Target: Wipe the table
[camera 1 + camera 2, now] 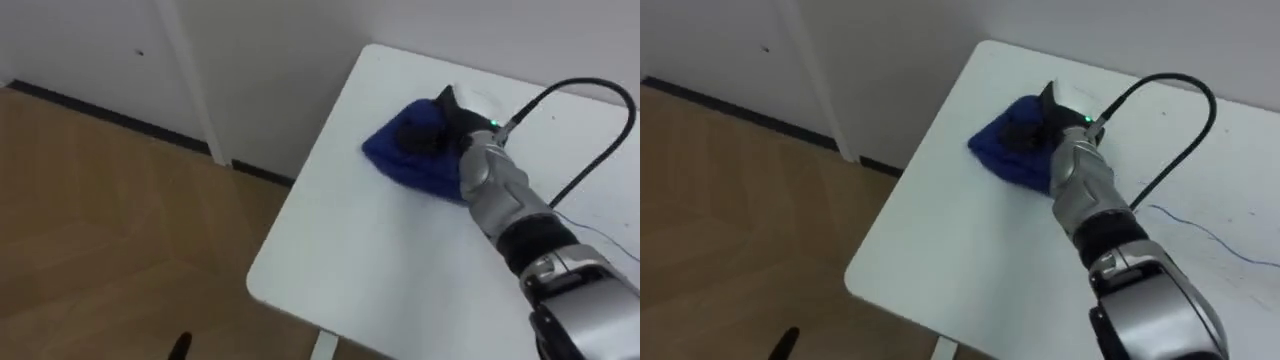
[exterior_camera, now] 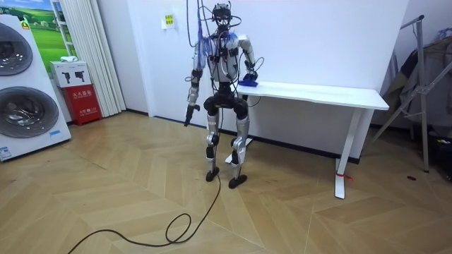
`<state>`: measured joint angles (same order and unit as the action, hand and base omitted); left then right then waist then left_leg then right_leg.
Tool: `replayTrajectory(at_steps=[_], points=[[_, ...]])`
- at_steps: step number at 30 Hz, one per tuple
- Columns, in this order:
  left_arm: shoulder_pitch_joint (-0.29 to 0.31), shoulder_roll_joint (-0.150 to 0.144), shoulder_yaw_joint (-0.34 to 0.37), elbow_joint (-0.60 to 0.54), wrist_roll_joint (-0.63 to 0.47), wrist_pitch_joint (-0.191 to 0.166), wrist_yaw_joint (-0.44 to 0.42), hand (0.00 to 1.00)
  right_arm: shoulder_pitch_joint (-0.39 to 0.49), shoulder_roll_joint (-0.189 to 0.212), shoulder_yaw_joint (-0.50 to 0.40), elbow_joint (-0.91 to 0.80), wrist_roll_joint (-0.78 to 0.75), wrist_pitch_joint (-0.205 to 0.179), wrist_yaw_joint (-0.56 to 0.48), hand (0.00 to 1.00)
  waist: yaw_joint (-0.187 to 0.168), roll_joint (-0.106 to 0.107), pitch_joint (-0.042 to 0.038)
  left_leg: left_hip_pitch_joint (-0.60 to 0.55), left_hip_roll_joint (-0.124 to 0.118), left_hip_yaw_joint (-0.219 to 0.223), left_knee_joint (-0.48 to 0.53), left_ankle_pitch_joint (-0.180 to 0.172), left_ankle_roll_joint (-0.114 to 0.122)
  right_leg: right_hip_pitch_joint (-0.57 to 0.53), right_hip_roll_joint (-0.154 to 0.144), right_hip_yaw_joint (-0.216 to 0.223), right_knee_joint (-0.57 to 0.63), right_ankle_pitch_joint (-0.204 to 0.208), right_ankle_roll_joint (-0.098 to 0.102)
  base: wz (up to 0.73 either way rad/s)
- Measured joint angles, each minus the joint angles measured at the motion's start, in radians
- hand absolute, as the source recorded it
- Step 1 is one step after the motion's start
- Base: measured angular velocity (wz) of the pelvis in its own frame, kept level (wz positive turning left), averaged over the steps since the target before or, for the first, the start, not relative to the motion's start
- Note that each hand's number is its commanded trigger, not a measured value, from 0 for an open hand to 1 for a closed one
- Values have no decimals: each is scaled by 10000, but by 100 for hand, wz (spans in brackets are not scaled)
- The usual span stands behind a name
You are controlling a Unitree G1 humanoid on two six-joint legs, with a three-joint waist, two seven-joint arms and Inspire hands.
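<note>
Room view: robot hand on cloth

The table top is white, smooth and matt, with a laminate look. On it the blue cloth is soft, thick and rumpled (fleecy rather than woven, as far as one can tell). The right hand is dark and matt, seemingly plastic; the arm casing behind it is silver metal with a dull sheen. The floor is herringbone wood with a satin finish. The wall is flat white paint. The table legs look like painted metal.
</note>
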<state>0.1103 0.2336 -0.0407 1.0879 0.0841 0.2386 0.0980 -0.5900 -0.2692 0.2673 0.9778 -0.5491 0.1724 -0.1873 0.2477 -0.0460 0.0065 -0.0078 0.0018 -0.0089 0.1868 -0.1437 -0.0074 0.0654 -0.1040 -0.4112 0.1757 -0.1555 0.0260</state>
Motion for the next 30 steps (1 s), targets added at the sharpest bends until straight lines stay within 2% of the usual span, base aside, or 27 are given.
replayTrajectory(at_steps=[1, 2, 3, 4, 5, 6, 8, 9, 10, 11, 12, 14, 16, 17, 18, 19, 20, 21, 22, 23, 24, 26, 28, 30], points=[[134, 53, 31, -10, 90, 0, -14, 0, 383, -26, -367, -16, 236, -261, -180, 100, -46, -26, -10, 49, -10, 0, 2, -4, 6, 110, -12, -6, -68, 3, 14, 34], [398, 141, 176, -26, 247, -3, -26, 0, 978, -33, -958, -115, 507, -746, -524, 100, -233, 6, -4, 153, -92, 5, 3, -51, 83, 264, -20, -3, -97, 4, 54, 18], [493, 179, 305, -28, 271, -6, -30, 0, 1198, -36, -1201, -118, 631, -978, -643, 100, -363, 16, 5, 200, -94, 12, 5, -93, 151, 322, -19, 3, -96, -13, 81, 27], [613, 271, 525, -27, 302, -6, -31, 0, 1662, -38, -1792, -94, 914, -1426, -797, 100, -763, 10, -1, 213, -125, 13, 10, -122, 187, 437, -29, -2, -179, -29, 117, 19], [627, 302, 755, -27, 394, -15, -24, 0, 2079, -95, -2354, -95, 937, -1695, -1117, 100, -1007, 28, 2, 296, -129, 76, -5, -141, 218, 482, -33, 189, -221, -10, 149, 3], [648, 330, 1028, -26, 499, -46, -17, 0, 2478, -200, -2801, -102, 900, -1771, -1324, 100, -1184, 34, -7, 456, -129, 228, -41, -168, 250, 596, -26, 402, -229, 16, 192, -22], [612, 332, 1406, -89, 927, -97, -8, 0, 3201, -429, -3480, -138, 946, -1968, -1614, 100, -1508, 80, -35, 655, -128, 350, -52, -236, 286, 771, -25, 470, -258, 45, 241, -29], [563, 332, 1521, -118, 1142, -126, -7, 0, 3610, -669, -3730, -138, 1082, -1983, -1738, 100, -1652, 165, -122, 749, -124, 427, -29, -285, 300, 834, -25, 521, -241, 72, 279, -28], [537, 331, 1530, -137, 1166, -144, -4, 0, 3787, -811, -3785, -131, 1186, -1978, -1801, 100, -1683, 205, -160, 789, -116, 514, -22, -311, 307, 879, -26, 534, -241, 78, 286, -44], [472, 322, 1526, -137, 1137, -205, -3, 0, 4106, -1070, -3794, -129, 1348, -1979, -1850, 100, -1761, 312, -244, 946, -84, 660, -41, -393, 317, 977, -24, 537, -242, 78, 287, -40], [425, 316, 1526, -138, 1067, -219, -3, 0, 4197, -1142, -3799, -130, 1407, -1979, -1866, 100, -1840, 357, -275, 1009, -73, 727, -7, -430, 319, 1023, -20, 541, -234, 79, 289, -40], [-5, 296, 1354, -146, 1032, -219, 9, 0, 4137, -1165, -3825, -203, 1426, -1783, -1870, 100, -1970, 439, -310, 1107, 0, 977, 44, -463, 305, 1075, 15, 721, -188, 85, 281, -40], [-489, 155, 1141, -104, 559, -198, 65, 0, 3706, -916, -3608, -268, 1439, -1330, -1775, 100, -1950, 497, -299, 1108, 71, 1195, 45, -440, 275, 901, 53, 955, -44, 124, 219, -41], [-811, -71, 1087, -53, 375, -200, 69, 0, 3314, -707, -3462, -408, 1435, -746, -1645, 100, -1855, 550, -298, 1125, 112, 1356, 12, -409, 255, 790, 82, 1133, 19, 152, 173, -37], [-938, -185, 1003, -43, 319, -203, 69, 0, 3069, -620, -3233, -447, 1435, -451, -1565, 100, -1752, 585, -284, 1142, 144, 1489, -8, -397, 246, 699, 98, 1258, 76, 170, 147, -60], [-1152, -364, 743, 11, 236, -187, 51, 0, 2577, -384, -2569, -794, 1432, 190, -1272, 100, -1609, 545, -317, 1115, 212, 1708, -23, -371, 214, 481, 172, 1534, 213, 208, 86, -75], [-1387, -520, 636, 253, 244, -172, -8, 0, 2148, -98, -1584, -1549, 1237, 717, -799, 100, -1470, 576, -292, 1039, 219, 1721, -82, -332, 208, 206, 229, 1651, 308, 265, -6, -92], [-1608, -651, 637, 489, 244, -104, -68, 0, 1602, 238, -734, -2061, 865, 857, -279, 100, -1293, 551, -259, 957, 238, 1669, -124, -299, 190, -3, 297, 1619, 314, 338, -120, -70], [-1661, -689, 637, 524, 244, -31, -132, 0, 1224, 492, -384, -2192, 636, 909, -38, 100, -1284, 529, -254, 854, 248, 1606, -123, -279, 181, -113, 330, 1611, 313, 367, -165, -33], [-1782, -736, 575, 562, 242, 65, -297, 0, 440, 1031, 113, -2240, 284, 903, 371, 100, -1277, 448, -205, 669, 269, 1467, -122, -210, 131, -244, 379, 1521, 271, 393, -211, 28], [-1925, -780, 470, 635, 183, 98, -424, 0, -190, 1288, 284, -2096, 135, 805, 671, 100, -1274, 346, -122, 518, 259, 1252, -124, -128, 102, -281, 377, 1312, 246, 371, -249, 50], [-1938, -765, 276, 586, -164, 107, -526, 0, -741, 1277, 228, -1882, 108, 680, 909, 100, -942, 273, -71, 383, 217, 879, -115, 22, 85, -255, 356, 944, 88, 357, -260, 64], [-1603, -666, 290, 588, -167, 224, -520, 0, -889, 1138, 156, -1708, 108, 659, 944, 100, -646, 229, -86, 349, 204, 677, -131, 30, 87, -166, 332, 762, 57, 331, -220, 55], [-1229, -431, 307, 635, -148, 461, -493, 0, -631, 875, -247, -946, 102, 558, 947, 100, -652, 214, -86, 338, 105, 315, -125, 30, 91, 50, 253, 391, -62, 281, -139, 66]])
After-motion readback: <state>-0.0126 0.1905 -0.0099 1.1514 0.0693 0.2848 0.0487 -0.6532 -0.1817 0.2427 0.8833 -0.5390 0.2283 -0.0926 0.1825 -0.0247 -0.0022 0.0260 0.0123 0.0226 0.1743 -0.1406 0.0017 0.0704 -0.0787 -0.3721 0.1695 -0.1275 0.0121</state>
